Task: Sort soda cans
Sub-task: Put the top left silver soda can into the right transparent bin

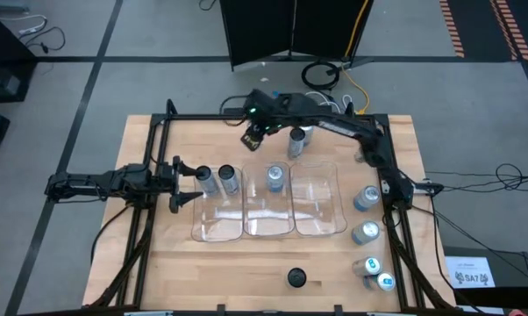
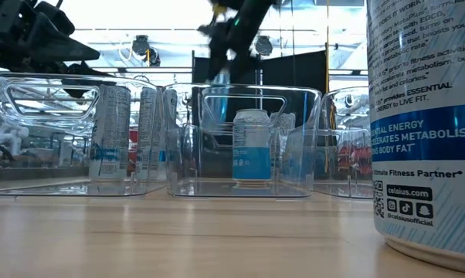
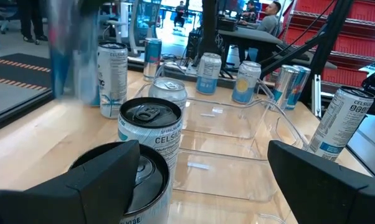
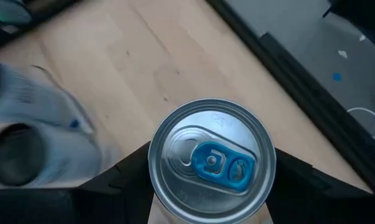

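Meanwhile the right gripper pinched a blue-tabbed soda can by its sides above the wooden table, and the left gripper stood spread beside two dark-topped cans.

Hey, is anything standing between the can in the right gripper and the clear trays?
Nothing visible blocks it. The right gripper holds the can just beyond the clear trays; two loose cans stand off to its side.
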Robot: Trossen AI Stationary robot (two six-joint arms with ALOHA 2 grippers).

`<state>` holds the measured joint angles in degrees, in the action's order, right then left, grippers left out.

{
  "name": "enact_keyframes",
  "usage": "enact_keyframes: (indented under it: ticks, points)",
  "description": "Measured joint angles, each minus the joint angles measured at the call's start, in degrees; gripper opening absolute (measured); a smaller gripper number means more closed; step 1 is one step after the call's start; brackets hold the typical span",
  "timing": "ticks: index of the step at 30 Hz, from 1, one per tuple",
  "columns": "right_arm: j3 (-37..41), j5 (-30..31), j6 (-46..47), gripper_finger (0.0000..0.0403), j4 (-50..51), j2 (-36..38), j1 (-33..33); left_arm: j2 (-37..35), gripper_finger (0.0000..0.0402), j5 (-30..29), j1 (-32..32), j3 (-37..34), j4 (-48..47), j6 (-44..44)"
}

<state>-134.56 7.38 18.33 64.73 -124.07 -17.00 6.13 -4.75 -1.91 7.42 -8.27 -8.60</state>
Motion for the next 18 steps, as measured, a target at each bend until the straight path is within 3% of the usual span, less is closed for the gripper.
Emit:
enact_keyframes:
  ticks: [5,13,18]
  points:
    - [-0.13,2.39,0.91,0.0234,6.82,7.86,1.86,0.00,0.0363,0.00,0.00,0.00,0.00,0.00]
    - [0.11,17.04,10.87,0.0231,25.55,15.14,9.91,0.00,0.0363,0.01,0.00,0.00,0.02,0.00]
    - [8.67,19.97,17.66,0.0233,25.16,22.88,16.02,0.00,0.0363,0.02,0.00,0.00,0.03,0.00]
